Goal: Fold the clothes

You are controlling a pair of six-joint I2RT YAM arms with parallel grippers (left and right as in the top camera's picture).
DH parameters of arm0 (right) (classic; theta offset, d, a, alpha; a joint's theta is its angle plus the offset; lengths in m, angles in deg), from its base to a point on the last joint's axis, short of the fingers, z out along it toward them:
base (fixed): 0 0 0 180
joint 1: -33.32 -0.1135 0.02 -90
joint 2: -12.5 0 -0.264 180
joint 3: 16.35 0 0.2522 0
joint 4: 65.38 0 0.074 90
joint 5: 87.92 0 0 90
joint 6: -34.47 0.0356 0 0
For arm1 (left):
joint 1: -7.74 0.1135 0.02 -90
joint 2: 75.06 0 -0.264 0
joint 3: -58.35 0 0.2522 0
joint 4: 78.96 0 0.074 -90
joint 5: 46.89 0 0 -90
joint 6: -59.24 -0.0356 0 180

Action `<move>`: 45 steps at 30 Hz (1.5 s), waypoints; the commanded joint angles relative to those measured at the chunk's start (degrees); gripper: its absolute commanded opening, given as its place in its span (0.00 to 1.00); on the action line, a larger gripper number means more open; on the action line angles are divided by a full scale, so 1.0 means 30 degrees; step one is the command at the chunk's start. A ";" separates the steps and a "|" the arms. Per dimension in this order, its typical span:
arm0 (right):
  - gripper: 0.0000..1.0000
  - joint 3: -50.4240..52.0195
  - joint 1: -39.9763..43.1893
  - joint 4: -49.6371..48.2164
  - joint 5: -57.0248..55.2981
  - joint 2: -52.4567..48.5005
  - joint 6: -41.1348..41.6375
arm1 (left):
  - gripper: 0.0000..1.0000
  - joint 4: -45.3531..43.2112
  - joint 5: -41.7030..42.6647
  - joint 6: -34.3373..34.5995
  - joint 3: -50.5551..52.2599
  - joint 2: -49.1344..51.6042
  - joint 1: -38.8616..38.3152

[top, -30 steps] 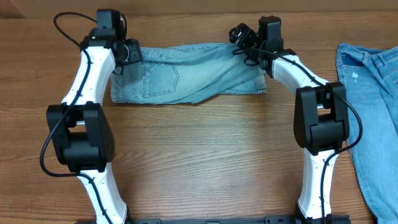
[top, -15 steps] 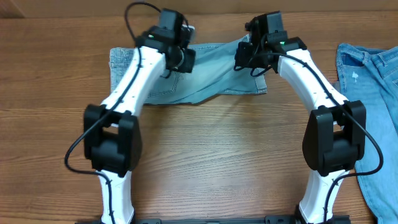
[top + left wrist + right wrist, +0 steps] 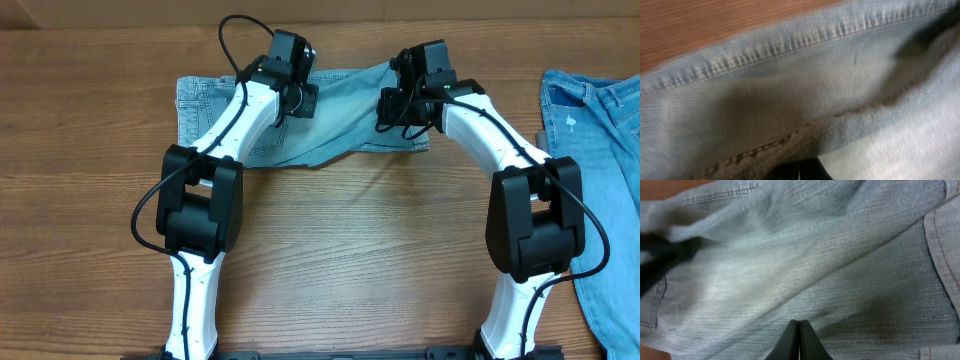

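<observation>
While the shorts [image 3: 340, 115] lie stretched along the 12 o'clock edge of the bench [image 3: 330, 250], I'd call them already folded in half. One leg lies over the other, and there's a rumpled ridge toward their 3 o'clock end. By my read, the lengthwise half fold is done.

A second denim piece [image 3: 595, 180] sits well apart at 3 o'clock, with the right arm's elbow over its edge.

Left jaws: clenched, down on the denim near the shorts' middle, close to the 12 o'clock edge. The wrist view is blurred, so I can't tell if cloth is pinched.

Right jaws: clenched too, tips meeting, against the fabric toward the shorts' 3 o'clock end. No cloth is visible between the tips, so the grip is unconfirmed. The next move likely needs a proper pinch first.
</observation>
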 commanded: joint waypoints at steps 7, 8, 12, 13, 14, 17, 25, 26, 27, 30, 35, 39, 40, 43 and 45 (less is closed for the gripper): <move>0.04 0.1362 0.0022 0.0219 -0.0750 -0.0051 -0.0466 | 0.08 -0.3220 -0.3453 0.0736 -0.0270 0.0335 0.0809; 0.04 0.1362 0.0022 0.0197 -0.0758 -0.0051 -0.0466 | 0.08 -0.3169 -0.3446 0.0736 -0.0270 0.0335 0.0998; 0.04 0.1362 0.0022 0.0925 -0.1843 -0.0058 -0.0466 | 0.08 -0.2557 -0.3249 0.0933 -0.0248 0.0350 0.2419; 0.04 0.1384 0.0022 0.1013 -0.1909 -0.0058 -0.0466 | 0.08 -0.2419 -0.2674 0.0940 -0.0248 0.0350 0.2747; 0.04 0.1406 0.0022 0.1020 -0.1916 -0.0058 -0.0466 | 0.08 -0.2404 -0.1938 0.0918 -0.0277 0.0342 0.3031; 0.04 0.1413 0.0022 0.1035 -0.1967 -0.0051 -0.0466 | 0.35 -0.0080 -0.2084 0.0787 -0.2018 -0.0634 0.3555; 0.04 0.1413 0.0022 0.1107 -0.1967 -0.0051 -0.0466 | 0.73 0.9136 0.0510 0.1603 -0.6076 -0.1785 0.7329; 0.04 0.1413 0.0022 0.1100 -0.1967 -0.0051 -0.0466 | 0.72 0.9100 0.1348 0.1552 -0.5821 -0.1763 0.8007; 0.04 0.1413 0.0022 0.1100 -0.1967 -0.0058 -0.0466 | 0.72 0.9107 0.1974 0.1333 -0.5727 -0.1698 0.8451; 0.04 0.1413 0.0022 0.1107 -0.1974 -0.0051 -0.0466 | 0.78 0.9238 0.3570 -0.0372 -0.5676 -0.0896 0.9413; 0.04 0.1413 0.0022 0.1115 -0.2200 -0.0058 -0.0459 | 0.80 0.8961 0.3606 -0.0874 -0.5625 0.0896 0.9471; 0.04 0.1413 0.0022 0.1304 -0.2331 -0.0058 -0.0466 | 0.73 0.8561 0.3599 -0.1020 -0.5625 0.1887 0.9479; 0.04 0.1413 0.0022 0.1341 -0.2339 -0.0051 -0.0466 | 0.73 0.8371 0.3723 -0.1246 -0.5617 0.2178 0.9479; 0.04 0.1413 0.0022 0.1399 -0.2331 -0.0058 -0.0459 | 0.23 0.7949 0.4677 -0.1282 -0.5661 0.2310 0.9522; 0.04 0.1413 0.0022 0.1413 -0.2324 -0.0058 -0.0459 | 0.23 0.7941 0.4707 -0.1290 -0.5668 0.2310 0.9537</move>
